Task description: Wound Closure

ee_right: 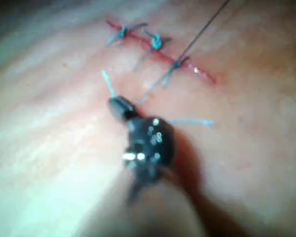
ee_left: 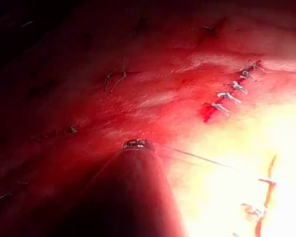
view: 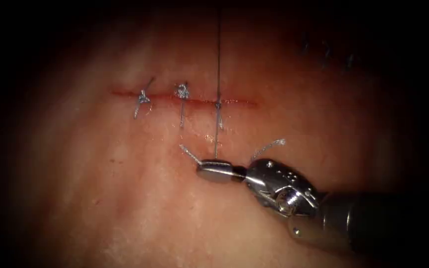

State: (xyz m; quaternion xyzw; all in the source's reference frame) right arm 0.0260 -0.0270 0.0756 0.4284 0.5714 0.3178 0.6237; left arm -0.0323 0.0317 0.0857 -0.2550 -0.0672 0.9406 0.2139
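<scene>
The cut [view: 184, 98] runs level across the tissue [view: 125, 198] and carries three knotted stitches [view: 182, 91]. From the rightmost knot [view: 218, 104] one strand of thread [view: 218, 49] rises straight and taut out of the picture's top. A second strand [view: 215, 141] drops to my right tool [view: 213, 169], which lies below the cut with its jaws shut on the thread. A short pale thread end [view: 189, 153] sticks out beside the jaws, and another [view: 269, 145] lies behind the wrist. In the right wrist view the same tool [ee_right: 119, 106] pinches the thread [ee_right: 158, 81]. A taut thread [ee_left: 192, 156] leaves the tip of my left tool [ee_left: 137, 144].
Older stitches [view: 326, 52] sit in the dark at the tissue's far right. The left wrist view shows another sutured red cut [ee_left: 229, 96] and further marks [ee_left: 266, 190] beyond it. The right tool's shaft [view: 363, 223] crosses the lower right of the endoscope view.
</scene>
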